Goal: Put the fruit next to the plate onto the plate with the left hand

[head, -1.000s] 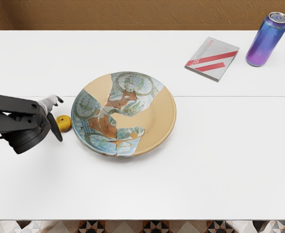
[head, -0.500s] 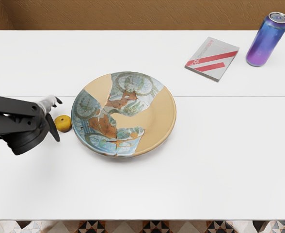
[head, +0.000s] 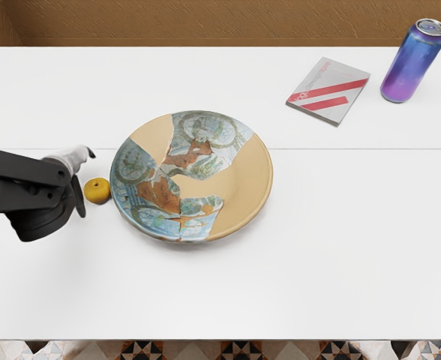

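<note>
**Fruit on the counter beside the plate, left hand open next to it**

The white counter (head: pixel 340 247) fills most of your head view.

The biggest item on it is the plate (head: pixel 254 176): a wide shallow dish, tan with blue-green and orange painted patches, sitting a bit left of centre.

Your left arm (head: pixel 18 191) comes in from the left edge, dark and low over the counter, level with the plate.

The left hand (head: pixel 64 180) at its end points toward the plate's left rim. Its fingers (head: pixel 76 156) are spread: a pale one angles to the far side, a dark one to the near side. Nothing is held between them.

On the far right, a grey booklet (head: pixel 328 91) with red diagonal stripes lies flat. Beyond it, near the far right corner, a purple-blue can (head: pixel 413 61) stands upright. Both are well apart from the plate.

The smallest item is the fruit (head: pixel 97 190), round and orange-yellow. It rests on the counter in the gap between the hand and the plate's left rim, just beside the rim and close to the fingertips. You can't tell from this view whether a finger touches it. It is not on the plate.
</note>
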`<state>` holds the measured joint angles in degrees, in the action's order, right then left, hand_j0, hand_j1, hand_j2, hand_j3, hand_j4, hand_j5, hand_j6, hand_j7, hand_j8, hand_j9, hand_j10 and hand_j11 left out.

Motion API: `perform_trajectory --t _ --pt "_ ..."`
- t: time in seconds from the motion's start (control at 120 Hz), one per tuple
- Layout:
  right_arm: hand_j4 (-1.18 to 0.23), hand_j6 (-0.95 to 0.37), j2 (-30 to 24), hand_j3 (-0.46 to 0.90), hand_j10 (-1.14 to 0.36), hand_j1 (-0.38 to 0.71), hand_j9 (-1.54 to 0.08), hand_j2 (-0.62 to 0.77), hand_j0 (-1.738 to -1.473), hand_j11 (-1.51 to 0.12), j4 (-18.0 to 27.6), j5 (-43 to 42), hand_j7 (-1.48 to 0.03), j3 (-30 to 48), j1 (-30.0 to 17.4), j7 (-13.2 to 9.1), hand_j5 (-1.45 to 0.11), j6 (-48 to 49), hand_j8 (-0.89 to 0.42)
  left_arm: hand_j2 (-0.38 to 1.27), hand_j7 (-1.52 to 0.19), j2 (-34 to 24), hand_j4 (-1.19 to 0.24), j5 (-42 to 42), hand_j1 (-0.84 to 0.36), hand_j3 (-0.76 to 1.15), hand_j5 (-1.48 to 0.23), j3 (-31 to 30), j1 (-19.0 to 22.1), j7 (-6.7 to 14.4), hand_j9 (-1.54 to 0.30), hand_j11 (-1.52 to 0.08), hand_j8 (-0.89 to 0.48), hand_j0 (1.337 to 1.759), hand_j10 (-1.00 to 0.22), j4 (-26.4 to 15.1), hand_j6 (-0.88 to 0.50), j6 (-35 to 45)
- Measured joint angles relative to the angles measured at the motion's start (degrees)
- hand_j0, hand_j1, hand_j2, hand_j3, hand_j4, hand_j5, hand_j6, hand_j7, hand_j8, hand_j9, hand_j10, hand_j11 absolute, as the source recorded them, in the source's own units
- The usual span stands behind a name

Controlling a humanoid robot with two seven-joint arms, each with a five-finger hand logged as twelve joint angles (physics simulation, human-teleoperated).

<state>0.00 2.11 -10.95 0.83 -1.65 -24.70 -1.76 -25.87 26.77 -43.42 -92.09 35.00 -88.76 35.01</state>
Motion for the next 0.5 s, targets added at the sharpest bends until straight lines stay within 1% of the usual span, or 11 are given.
perform_trajectory --t 0.175,0.308,0.5 --pt "0.00 0.00 0.0 0.00 0.00 -0.35 0.00 0.00 -1.658 0.00 0.0 0.0 0.00 0.0 0.0 0.0 0.00 0.0 0.00 0.04 -0.27 0.8 -0.21 0.0 0.10 0.00 -0.27 -0.6 -0.4 0.0 -0.27 -0.27 -0.21 1.658 -0.21 0.0 -0.21 0.0" --pt "0.00 0.00 0.0 0.00 0.00 -0.35 0.00 0.00 -1.658 0.00 0.0 0.0 0.00 0.0 0.0 0.0 0.00 0.0 0.00 0.05 -0.31 1.6 -0.24 -0.1 0.06 0.00 -0.31 -0.7 -0.5 0.0 -0.31 -0.31 -0.24 1.658 -0.24 -0.1 -0.24 0.0" --pt "0.00 0.00 0.0 0.00 0.00 -0.35 0.00 0.00 -1.658 0.00 0.0 0.0 0.00 0.0 0.0 0.0 0.00 0.0 0.00 0.06 -0.36 1.6 -0.28 -1.9 0.02 0.00 -0.36 -0.6 -1.7 0.0 -0.36 -0.36 -0.28 1.658 -0.28 -1.3 -0.28 0.0"
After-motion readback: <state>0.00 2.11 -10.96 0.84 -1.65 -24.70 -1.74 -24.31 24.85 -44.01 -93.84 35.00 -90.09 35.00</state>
